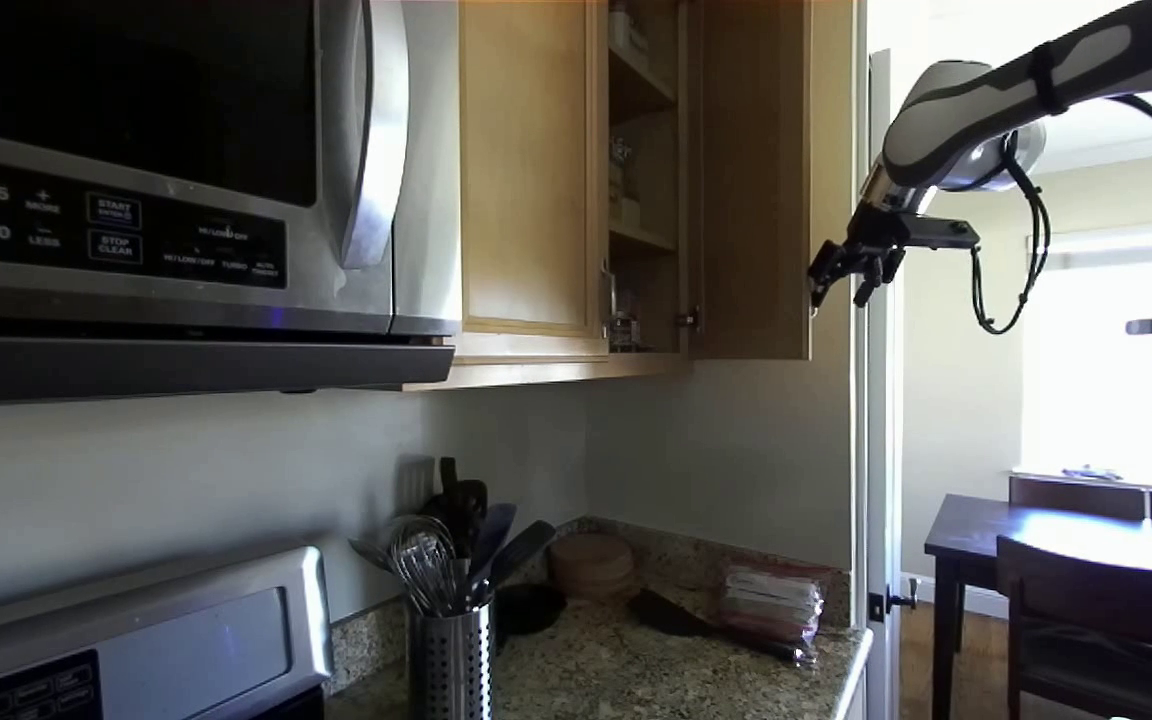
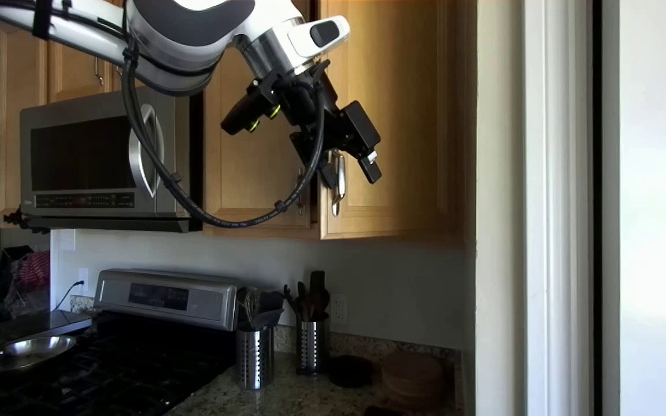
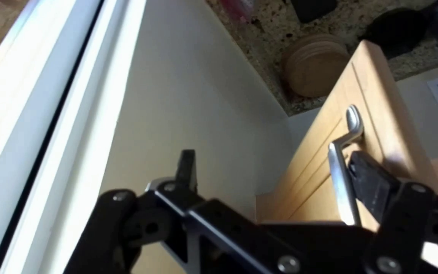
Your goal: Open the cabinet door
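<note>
Dim light down here on the speckled brown granite countertop (image 1: 626, 665), a round stack of tan wooden boards (image 3: 316, 68) tucked at its back corner. High above, out from that corner along the countertop edge by the smooth grey side wall (image 3: 196, 95), stands the honey-coloured, grooved wooden cabinet door (image 1: 751, 200), open, with pale shelves (image 1: 641, 238) showing past it! My black, blocky fingers (image 3: 371, 182) are wide apart: one sits behind the shiny, bent metal handle (image 3: 339, 179), between metal and wood, the other out in free air. Whether I'm touching the metal, I can't tell. I'd call this the swing itself, well along but perhaps not complete. Next it wants a smooth arc outward, following the hinge (image 1: 688, 320), then a careful slide from behind that likely slick handle, no snagging.
</note>
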Motion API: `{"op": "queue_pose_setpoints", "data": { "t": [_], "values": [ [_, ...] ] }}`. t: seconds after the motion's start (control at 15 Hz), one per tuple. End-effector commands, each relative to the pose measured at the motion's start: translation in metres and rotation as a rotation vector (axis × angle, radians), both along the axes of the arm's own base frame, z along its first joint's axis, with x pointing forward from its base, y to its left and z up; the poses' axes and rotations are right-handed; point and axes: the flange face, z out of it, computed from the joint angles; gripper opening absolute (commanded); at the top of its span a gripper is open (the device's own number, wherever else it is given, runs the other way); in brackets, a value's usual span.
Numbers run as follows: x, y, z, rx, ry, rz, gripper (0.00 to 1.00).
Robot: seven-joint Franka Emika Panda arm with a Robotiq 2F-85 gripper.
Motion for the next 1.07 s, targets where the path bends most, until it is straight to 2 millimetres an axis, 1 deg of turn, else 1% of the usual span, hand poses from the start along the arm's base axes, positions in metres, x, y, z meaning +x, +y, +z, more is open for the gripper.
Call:
{"op": "queue_pose_setpoints", "data": {
  "t": [0.0, 0.07, 0.2, 0.53, 0.6, 0.8, 1.0],
  "values": [
    [0.016, -0.019, -0.03, -0.115, 0.098, -0.098, 1.0],
    [0.013, -0.02, -0.03, -0.137, 0.121, -0.107, 1.0],
    [0.011, -0.015, -0.027, -0.12, 0.115, -0.104, 1.0],
    [0.008, -0.007, -0.034, -0.114, 0.158, -0.078, 1.0],
    [0.006, -0.004, -0.034, -0.09, 0.136, -0.039, 1.0],
    [0.003, 0.006, -0.03, -0.06, 0.006, -0.01, 1.0],
    [0.001, 0.012, -0.037, -0.017, -0.097, -0.033, 1.0]
  ]
}}
